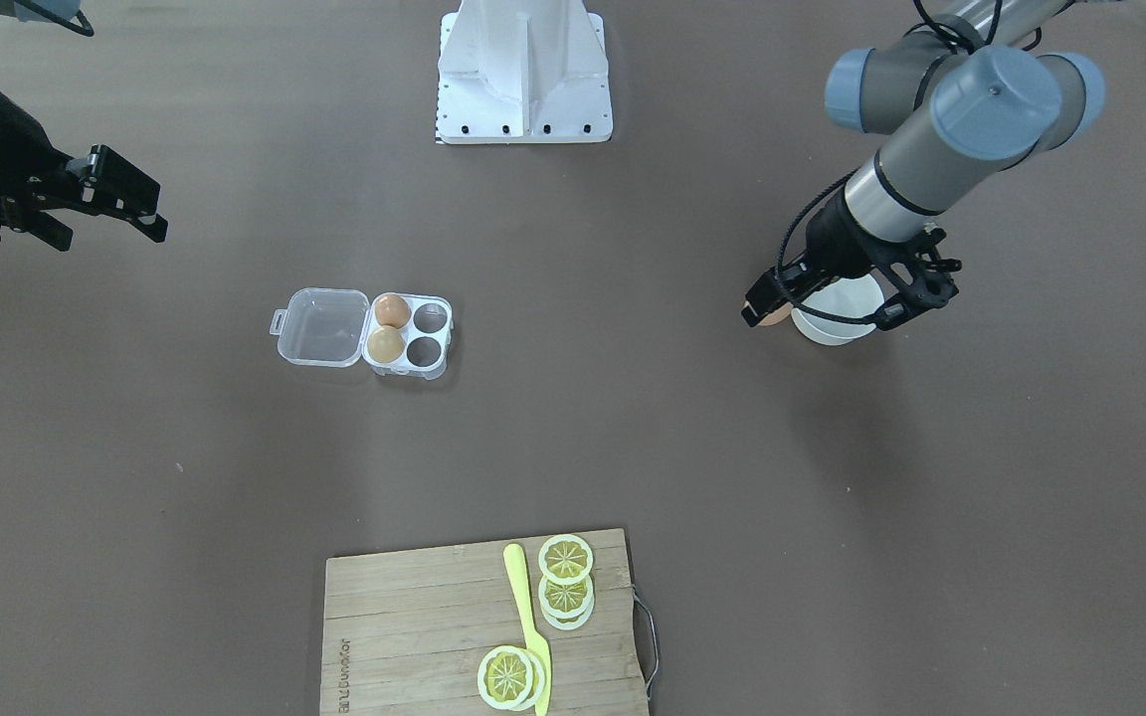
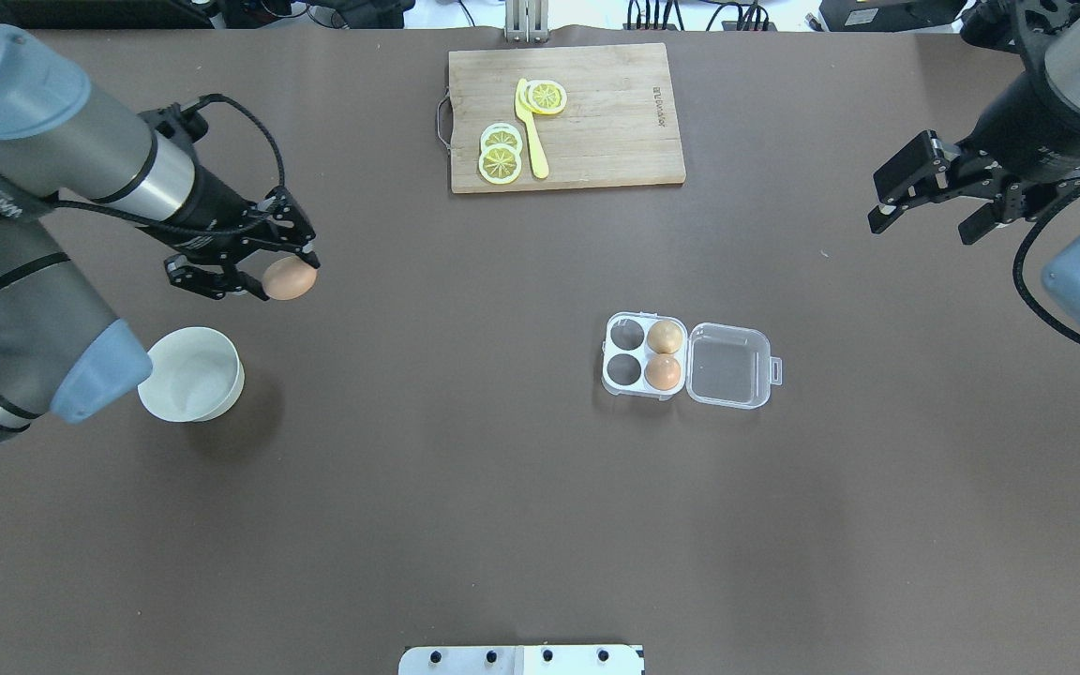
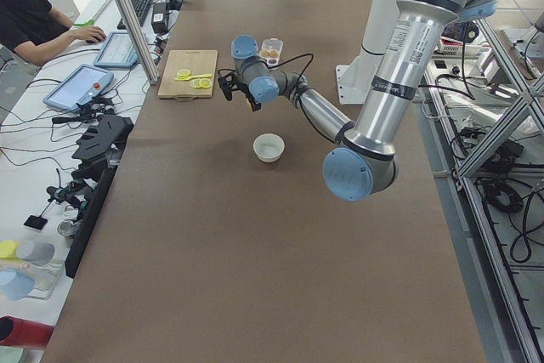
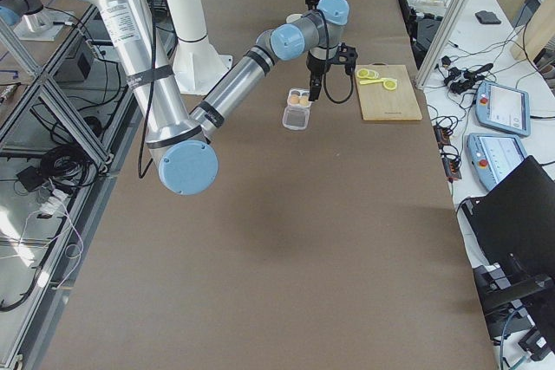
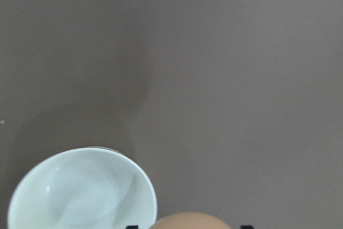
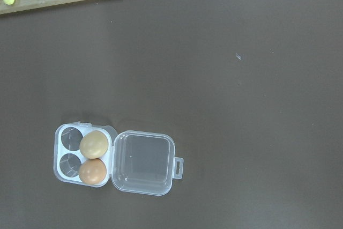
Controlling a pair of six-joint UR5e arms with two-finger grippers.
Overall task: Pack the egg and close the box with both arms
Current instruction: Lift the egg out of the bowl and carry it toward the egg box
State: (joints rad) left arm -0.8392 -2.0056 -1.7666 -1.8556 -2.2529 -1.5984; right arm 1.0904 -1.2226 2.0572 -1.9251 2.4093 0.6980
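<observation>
The left end effector (image 2: 285, 279) grips the egg (image 2: 291, 278) above the counter (image 2: 465, 487), near the white bowl (image 2: 191, 373); the box (image 2: 727, 367) sits well apart toward the robot's right, its lid laid open on the right arm's side and its empty cells (image 2: 625, 352) facing the left arm; the egg's long axis looks roughly level; the right end effector (image 2: 929, 211) hangs open, holding nothing; the cutting board (image 2: 615, 122) lies off that line.

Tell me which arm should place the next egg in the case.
Left. The left gripper holds the egg, and the box has its two empty cells on that arm's side. The right gripper is open and empty, on the lid side.
</observation>
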